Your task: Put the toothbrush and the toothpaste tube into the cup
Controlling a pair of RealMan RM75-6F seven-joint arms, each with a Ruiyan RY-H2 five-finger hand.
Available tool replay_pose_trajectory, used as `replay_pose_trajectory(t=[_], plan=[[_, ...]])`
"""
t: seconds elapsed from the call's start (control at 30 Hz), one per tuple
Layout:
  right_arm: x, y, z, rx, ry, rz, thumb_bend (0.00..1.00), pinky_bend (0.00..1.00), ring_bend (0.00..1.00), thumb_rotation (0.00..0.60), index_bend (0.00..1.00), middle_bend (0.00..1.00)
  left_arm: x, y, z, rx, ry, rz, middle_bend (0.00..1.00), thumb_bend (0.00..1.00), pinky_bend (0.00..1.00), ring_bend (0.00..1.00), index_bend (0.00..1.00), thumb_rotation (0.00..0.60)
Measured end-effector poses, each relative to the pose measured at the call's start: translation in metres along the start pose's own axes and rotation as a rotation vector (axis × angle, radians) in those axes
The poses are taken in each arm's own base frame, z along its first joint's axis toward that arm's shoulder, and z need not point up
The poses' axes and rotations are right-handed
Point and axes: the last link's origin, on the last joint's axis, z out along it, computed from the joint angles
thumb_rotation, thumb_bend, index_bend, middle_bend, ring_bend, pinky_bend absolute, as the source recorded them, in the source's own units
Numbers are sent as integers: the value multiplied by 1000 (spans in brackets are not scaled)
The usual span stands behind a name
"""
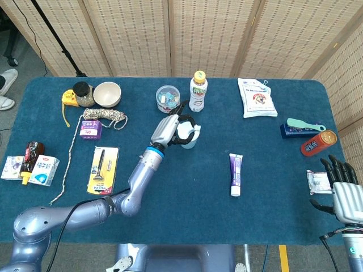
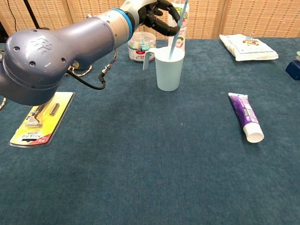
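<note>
Behind blue-clothed table point(image 1: 272, 170), woven folding screens point(image 1: 204, 34) stand.

Hidden and cut-off parts

The toothbrush point(image 2: 177, 29) runs out past the chest view's top edge, and its lower end is hidden inside the cup point(image 2: 168, 68). In the head view the left hand point(image 1: 173, 129) covers part of the cup. The right hand point(image 1: 343, 192) is cut by the frame's lower right corner.

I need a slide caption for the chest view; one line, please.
Left hand lowers the blue toothbrush into the pale cup; the toothpaste tube lies on the table.
</note>
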Motion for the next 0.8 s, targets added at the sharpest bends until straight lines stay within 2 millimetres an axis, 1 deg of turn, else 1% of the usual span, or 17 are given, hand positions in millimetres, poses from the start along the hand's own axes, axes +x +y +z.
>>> replay_pose_trajectory(t=[0.03, 0.1, 0.27, 0.4, 0.6, 0.67, 0.73, 0.8], plan=[[0, 0, 0, 0, -1, 1, 0, 0, 0, 600, 0, 0, -1, 0, 0, -1, -1, -1, 0, 404, 0, 0, 398, 600], [0, 0, 0, 0, -2, 1, 0, 0, 0, 600, 0, 0, -2, -1, 1, 0, -1, -1, 0, 404, 0, 0, 355, 600], [-1, 0, 0, 0, -5, 1, 0, 0, 0, 600, 0, 0, -2, -4, 1, 8, -4, -4, 0, 403, 0, 0, 312, 600], [-1, 0, 0, 1, -6, 0, 0, 0, 0, 600, 0, 0, -1, -4, 1, 3, 2, -15, 0, 404, 0, 0, 222, 600], [-1, -1, 0, 3, -8, 1, 0, 0, 0, 600, 0, 0, 8, -1, -5, -25, 17, -51, 0, 403, 0, 0, 181, 600], [-1, -1, 0, 4, -9, 2, 0, 0, 0, 600, 0, 0, 12, 0, -8, -40, 25, -47, 0, 401, 0, 0, 145, 600], [-1, -1, -1, 8, -12, 0, 0, 0, 0, 600, 0, 0, 17, 0, -14, -63, 33, -29, 0, 394, 0, 0, 61, 600], [-2, 0, -1, 8, -16, -3, 0, 0, 0, 600, 0, 0, 23, -1, -21, -87, 39, 6, 0, 388, 0, 0, 8, 600]])
